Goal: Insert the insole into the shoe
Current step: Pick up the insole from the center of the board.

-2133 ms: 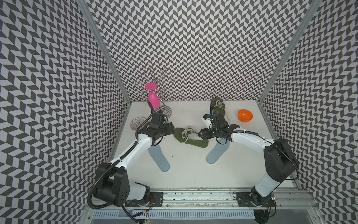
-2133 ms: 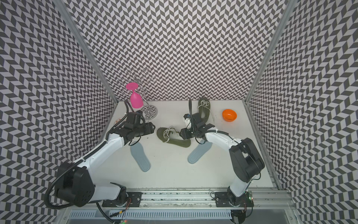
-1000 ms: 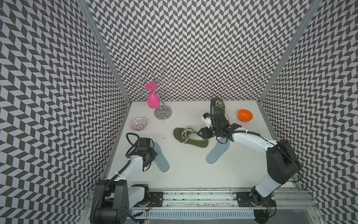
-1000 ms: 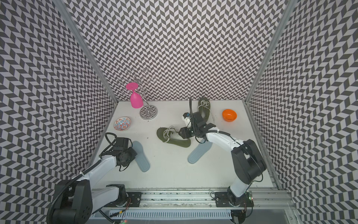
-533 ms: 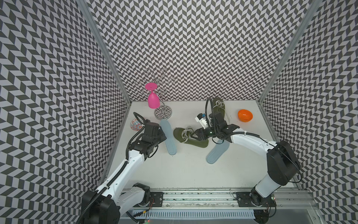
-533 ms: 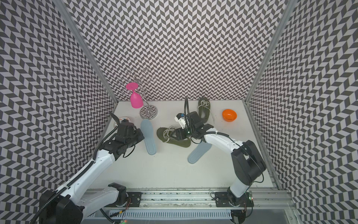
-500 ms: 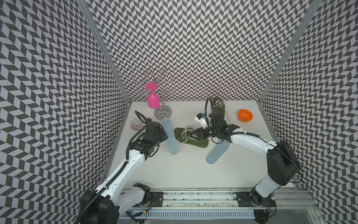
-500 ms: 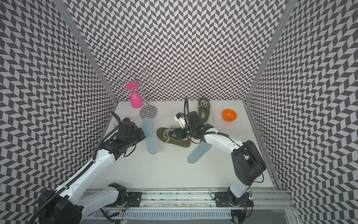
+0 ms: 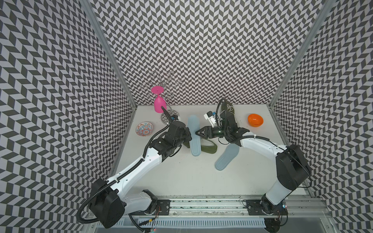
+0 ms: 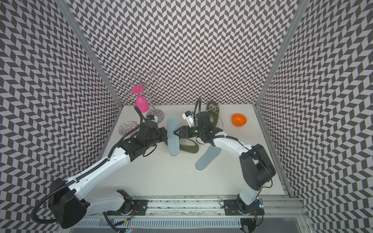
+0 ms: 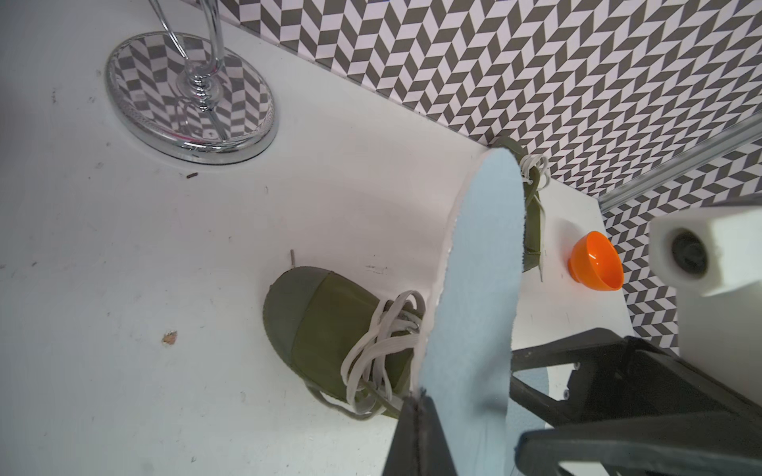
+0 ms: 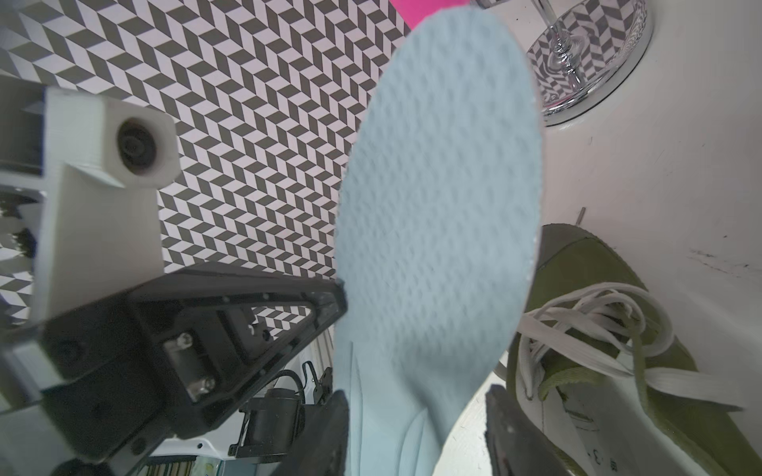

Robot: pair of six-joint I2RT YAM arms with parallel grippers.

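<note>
A pale blue insole point(image 9: 194, 139) hangs above the table, and my left gripper point(image 9: 188, 134) is shut on its long edge near the middle. In the left wrist view the shut fingertips point(image 11: 416, 406) pinch that edge. Under it lies the olive shoe point(image 9: 209, 148) with white laces point(image 11: 383, 338), upright on its sole. My right gripper point(image 9: 198, 133) comes from the right and stands open, one finger on each side of the insole point(image 12: 437, 230), with a gap showing by one finger point(image 12: 507, 428). The insole covers part of the shoe's opening.
A second pale blue insole point(image 9: 227, 157) lies flat to the right of the shoe. Another olive shoe point(image 10: 213, 115) lies at the back wall. An orange bowl point(image 9: 255, 120) sits back right. A chrome rack holding a pink glass point(image 9: 158, 101) and a patterned saucer point(image 9: 144, 129) sit back left.
My left gripper has carried the insole to the right, over the shoe. The right gripper has reached left and now straddles the insole, its jaws a little narrower.
</note>
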